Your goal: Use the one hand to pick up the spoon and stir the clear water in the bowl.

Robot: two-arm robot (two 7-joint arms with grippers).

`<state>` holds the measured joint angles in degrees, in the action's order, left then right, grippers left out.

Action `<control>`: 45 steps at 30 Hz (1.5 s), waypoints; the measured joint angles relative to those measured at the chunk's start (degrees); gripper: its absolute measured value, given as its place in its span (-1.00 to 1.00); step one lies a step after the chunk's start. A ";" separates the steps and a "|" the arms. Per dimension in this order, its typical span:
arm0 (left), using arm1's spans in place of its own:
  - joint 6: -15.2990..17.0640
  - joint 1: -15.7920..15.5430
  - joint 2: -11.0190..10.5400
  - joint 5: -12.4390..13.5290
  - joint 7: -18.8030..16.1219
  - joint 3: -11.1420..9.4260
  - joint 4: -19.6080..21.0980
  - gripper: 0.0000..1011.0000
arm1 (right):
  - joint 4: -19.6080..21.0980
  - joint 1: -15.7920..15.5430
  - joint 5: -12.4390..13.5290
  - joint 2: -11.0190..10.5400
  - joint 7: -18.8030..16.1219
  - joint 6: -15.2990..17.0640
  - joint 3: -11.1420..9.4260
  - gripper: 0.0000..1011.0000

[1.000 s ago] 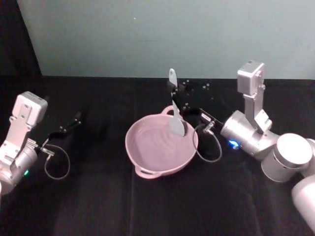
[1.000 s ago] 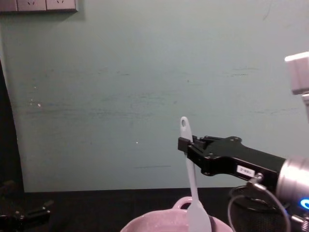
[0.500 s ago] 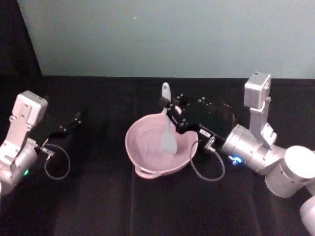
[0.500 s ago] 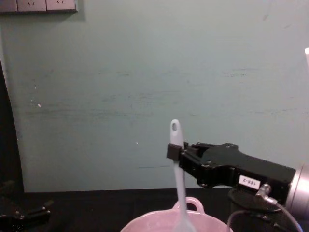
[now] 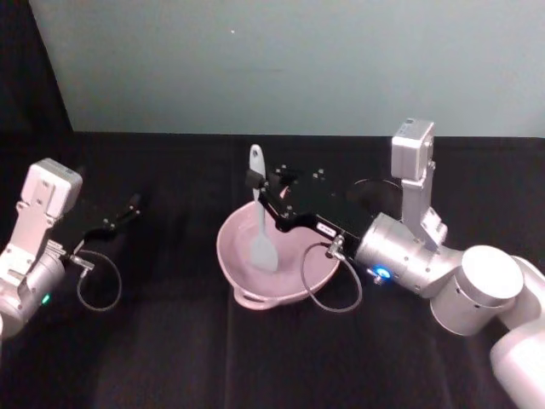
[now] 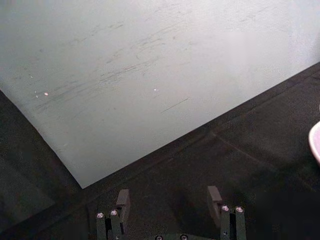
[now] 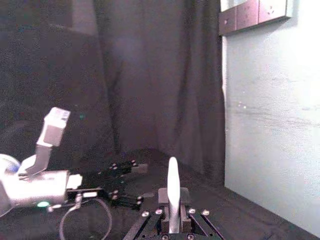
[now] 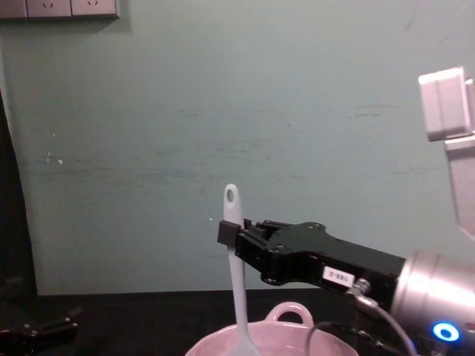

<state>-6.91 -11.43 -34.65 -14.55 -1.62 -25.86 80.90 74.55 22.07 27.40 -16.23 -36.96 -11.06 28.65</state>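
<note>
You had a table point(image 5: 170, 341) covered with black cloth, and behind it stood a plain pale green wall point(image 5: 255, 60). In the chest view a row of white sockets point(image 8: 59, 7) sat high on this wall. The right wrist view showed a dark curtain point(image 7: 150, 75) at the side of the room.

The bowl point(image 5: 223, 256) stood near the middle of the table. It was wide and pale pink, with a small loop handle point(image 5: 251, 298) on its rim. The spoon point(image 5: 259, 213) was long, thin and white, with a small hole point(image 8: 231, 195) at the top end of its handle. It stood almost upright, with its flat rounded head down inside the bowl. I could not tell if the head touched water.

Your right gripper point(image 5: 260, 183) reached over the far side of the bowl and was clamped on the upper part of the spoon's handle, just under the hole.

Your left gripper point(image 5: 128, 209) rested over the table at the left, well apart from the bowl, with its fingers point(image 6: 122, 200) apart.
</note>
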 joint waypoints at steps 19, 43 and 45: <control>0.00 0.00 0.00 0.00 0.00 0.00 0.00 1.00 | -10.24 5.29 -6.80 4.06 6.79 -6.70 -2.53 -0.75; 0.00 0.00 0.00 0.00 0.00 0.00 0.00 1.00 | 2.64 -3.85 -1.56 -2.12 1.48 -0.66 -4.04 -0.75; 0.00 0.00 0.00 0.00 0.00 0.00 0.00 1.00 | 2.70 -3.92 -1.09 -2.05 1.00 -0.17 -3.30 -0.75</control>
<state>-6.91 -11.43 -34.64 -14.55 -1.62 -25.86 80.90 77.25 18.15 26.31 -18.28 -35.96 -11.22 25.34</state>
